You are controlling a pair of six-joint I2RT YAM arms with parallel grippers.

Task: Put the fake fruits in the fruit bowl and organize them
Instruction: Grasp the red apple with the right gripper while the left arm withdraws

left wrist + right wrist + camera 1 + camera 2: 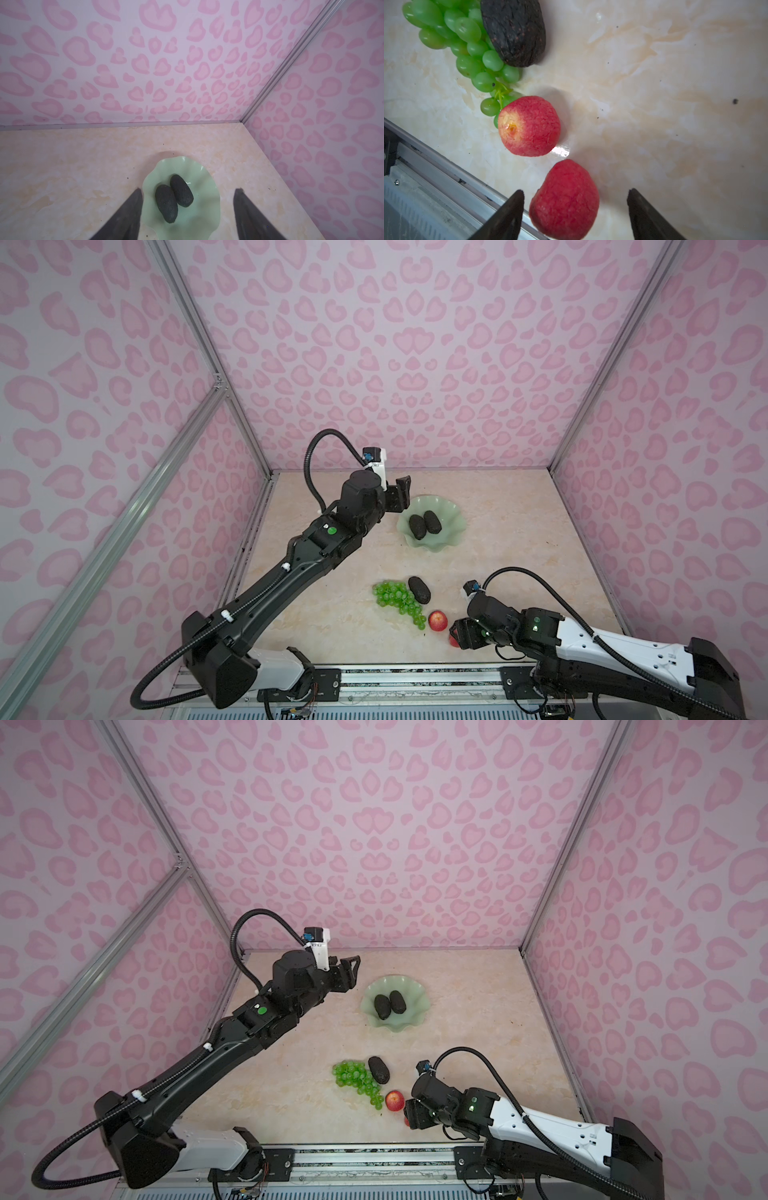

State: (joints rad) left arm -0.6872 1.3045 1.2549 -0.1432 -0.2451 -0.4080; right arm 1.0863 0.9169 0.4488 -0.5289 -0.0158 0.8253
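Right claw gapes wide and empty, my jaws either side of the small round red fake fruit lying straight ahead at the front edge of the pale marbled table.

Glossy fruit bowl; rough, matt avocados.
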